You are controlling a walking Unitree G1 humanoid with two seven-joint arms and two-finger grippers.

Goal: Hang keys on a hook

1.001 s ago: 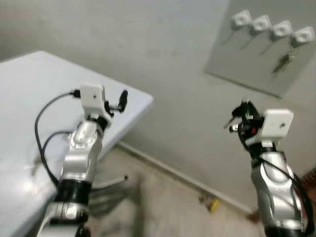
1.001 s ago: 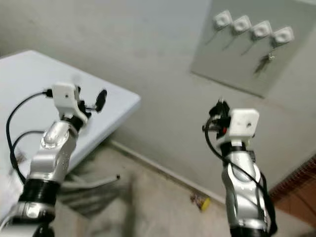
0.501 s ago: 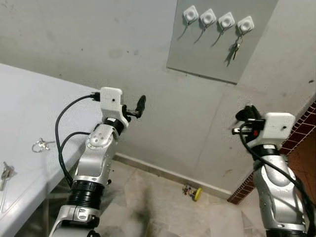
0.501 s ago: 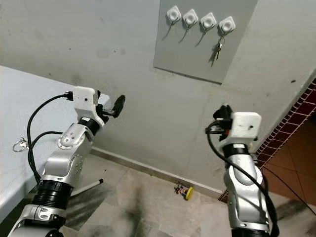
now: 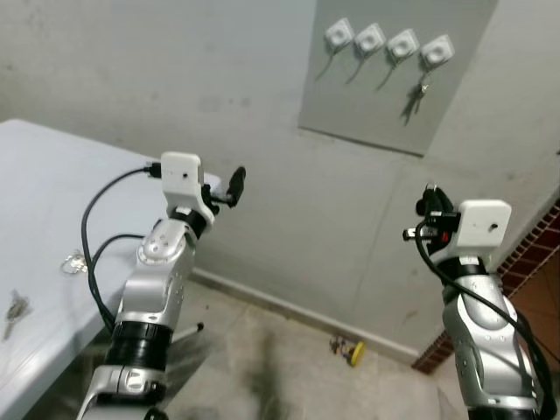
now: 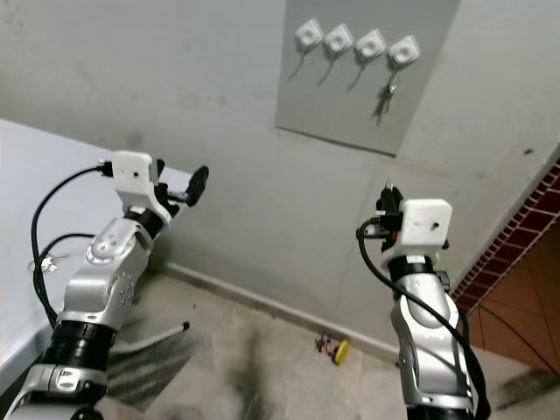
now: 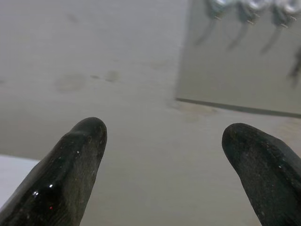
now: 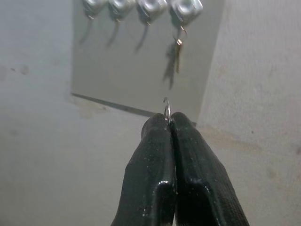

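A grey board (image 5: 367, 109) on the wall carries a row of white hooks (image 5: 369, 38). One key (image 8: 178, 52) hangs from the rightmost hook (image 8: 187, 6). My right gripper (image 8: 168, 120) is raised below and in front of the board, well short of it. It is shut on a thin metal key ring (image 8: 166, 107) that sticks out past the fingertips; the rest of the ring is hidden. My left gripper (image 7: 164, 129) is open and holds nothing. It points at the bare wall left of the board (image 7: 235, 70).
A white table (image 5: 44, 192) stands at my left with a key ring (image 5: 73, 262) and another key (image 5: 13, 307) lying on it. A small yellow object (image 5: 352, 351) lies on the floor by the wall. A brick section (image 5: 535, 249) begins at the right.
The head view has swung over the last second, bringing the hook board toward the top centre, then shifting slightly. Both arms keep about the same raised poses.
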